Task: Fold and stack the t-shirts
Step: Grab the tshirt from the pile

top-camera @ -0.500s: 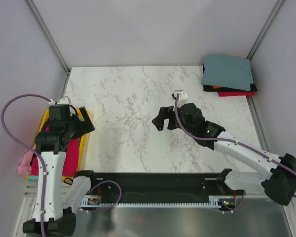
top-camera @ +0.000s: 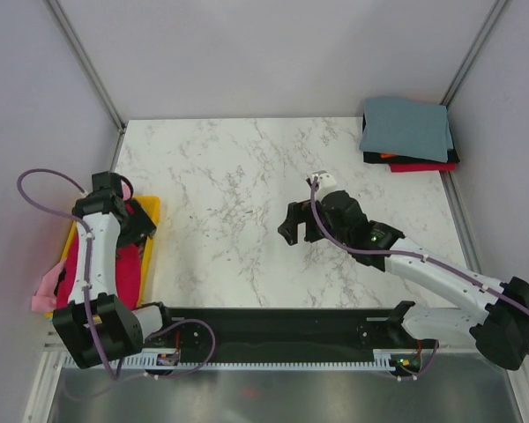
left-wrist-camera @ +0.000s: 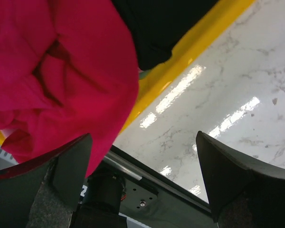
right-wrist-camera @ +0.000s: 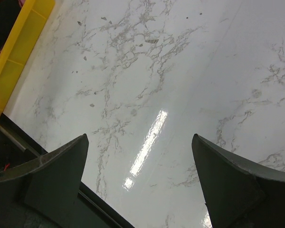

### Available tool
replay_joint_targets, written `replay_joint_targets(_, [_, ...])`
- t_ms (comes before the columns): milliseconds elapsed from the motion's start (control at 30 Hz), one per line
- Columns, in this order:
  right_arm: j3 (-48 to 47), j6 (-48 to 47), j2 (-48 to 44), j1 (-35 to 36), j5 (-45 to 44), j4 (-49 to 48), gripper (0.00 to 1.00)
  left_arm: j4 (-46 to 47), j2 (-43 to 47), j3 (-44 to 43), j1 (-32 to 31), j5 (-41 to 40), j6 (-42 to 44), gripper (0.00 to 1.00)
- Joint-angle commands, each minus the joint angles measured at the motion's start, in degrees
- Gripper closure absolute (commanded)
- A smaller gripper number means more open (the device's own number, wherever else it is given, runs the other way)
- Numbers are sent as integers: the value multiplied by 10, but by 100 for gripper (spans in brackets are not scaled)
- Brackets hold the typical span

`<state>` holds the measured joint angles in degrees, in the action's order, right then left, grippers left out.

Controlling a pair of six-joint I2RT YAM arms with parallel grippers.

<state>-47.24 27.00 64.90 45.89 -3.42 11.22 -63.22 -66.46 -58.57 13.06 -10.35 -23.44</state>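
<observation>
A crumpled crimson-red t-shirt (left-wrist-camera: 61, 71) lies in the yellow bin (left-wrist-camera: 199, 38) at the table's left edge, with a black t-shirt (left-wrist-camera: 166, 23) beside it. My left gripper (left-wrist-camera: 143, 137) hangs open over the bin's table-side rim, one finger against the red cloth and nothing between the jaws. In the top view it is the left gripper (top-camera: 139, 227) over the red t-shirt (top-camera: 123, 269). My right gripper (top-camera: 291, 227) hovers open and empty over bare marble mid-table, and the right wrist view shows the same gripper (right-wrist-camera: 138, 137). Folded t-shirts are stacked at the back right, grey-blue (top-camera: 406, 128) on top, red (top-camera: 423, 166) below.
Pink cloth (top-camera: 46, 291) hangs over the bin's outer left side. A black rail (top-camera: 273, 322) runs along the near table edge between the arm bases. Grey walls close off the table at the left, back and right. The bin's corner (right-wrist-camera: 19, 42) shows in the right wrist view.
The left arm has folded back and lowered, its gripper shifting a little left over the bin. The right gripper has drifted slightly toward the near edge. Both stay open.
</observation>
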Motion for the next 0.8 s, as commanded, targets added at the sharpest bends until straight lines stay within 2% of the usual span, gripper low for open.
replay_joint_targets(0, [5, -19, 15, 0, 28, -16, 2, 29, -11, -51, 62, -51, -12, 4])
replay_joint_targets(133, [-1, -25, 42, 1, 58, -23, 2, 38, -48, -93, 121, -22, -19, 6])
replay_joint_targets(233, [-8, -27, 58, 0, 84, -24, 2, 41, -68, -133, 154, -39, -23, 6])
replay_joint_targets(467, [-15, -34, 75, 0, 106, -18, 2, 99, -96, -65, 199, -28, -59, 5])
replay_joint_targets(533, [-17, -35, 78, 0, 111, -10, 2, 118, -113, -42, 217, -20, -57, 7])
replay_joint_targets(667, [-6, -35, 73, 0, 105, -10, 2, 161, -138, -17, 246, 4, -49, 21])
replay_joint_targets(733, [-6, -35, 81, 0, 108, -10, 2, 172, -133, -12, 252, 16, -49, 34])
replay_joint_targets(767, [-7, -35, 87, 0, 109, -9, 2, 173, -120, -15, 252, 21, -49, 50])
